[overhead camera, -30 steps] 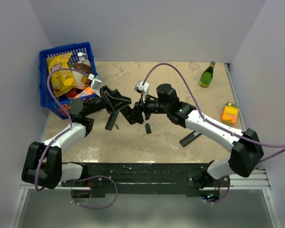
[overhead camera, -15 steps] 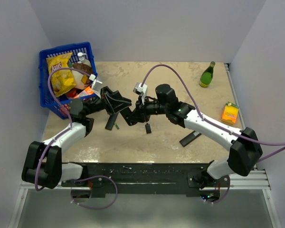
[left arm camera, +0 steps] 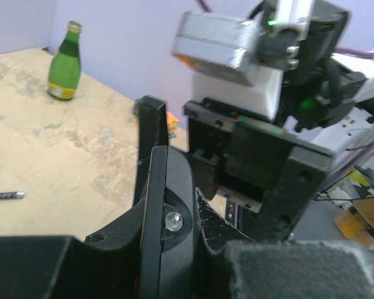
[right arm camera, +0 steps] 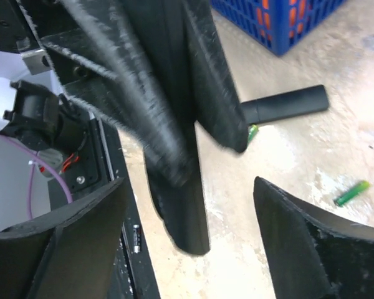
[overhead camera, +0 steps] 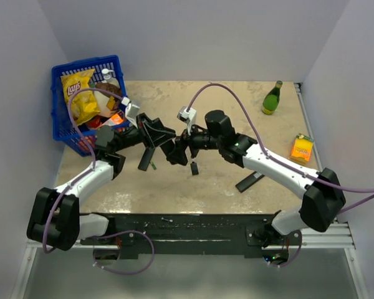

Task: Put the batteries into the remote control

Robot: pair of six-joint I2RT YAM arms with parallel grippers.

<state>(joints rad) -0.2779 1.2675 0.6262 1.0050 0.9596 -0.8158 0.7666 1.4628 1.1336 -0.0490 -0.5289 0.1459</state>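
Observation:
My left gripper (overhead camera: 151,134) is shut on the remote control (overhead camera: 148,156), a long black bar that it holds tilted above the table. In the left wrist view the remote control (left arm camera: 157,187) stands edge-on between the padded fingers (left arm camera: 280,268). My right gripper (overhead camera: 176,152) faces it from the right, and its body (left arm camera: 262,156) fills that view. In the right wrist view my right gripper (right arm camera: 190,187) is open, and the remote's lower end (right arm camera: 186,218) shows between its fingers without touching them. One battery (left arm camera: 6,195) lies on the table. Another battery (right arm camera: 136,238) lies on the black base rail. A small black cover (overhead camera: 194,168) lies below the grippers.
A blue basket (overhead camera: 61,118) of snacks stands at the back left. A green bottle (overhead camera: 272,98) and an orange box (overhead camera: 302,149) are on the right. A second black remote (overhead camera: 249,182) lies near the right arm. A rounded black remote (right arm camera: 287,104) and a small green cylinder (right arm camera: 352,193) lie on the table.
The right gripper's jaws have spread wide beside the remote. The left wrist has shifted slightly, still holding the remote.

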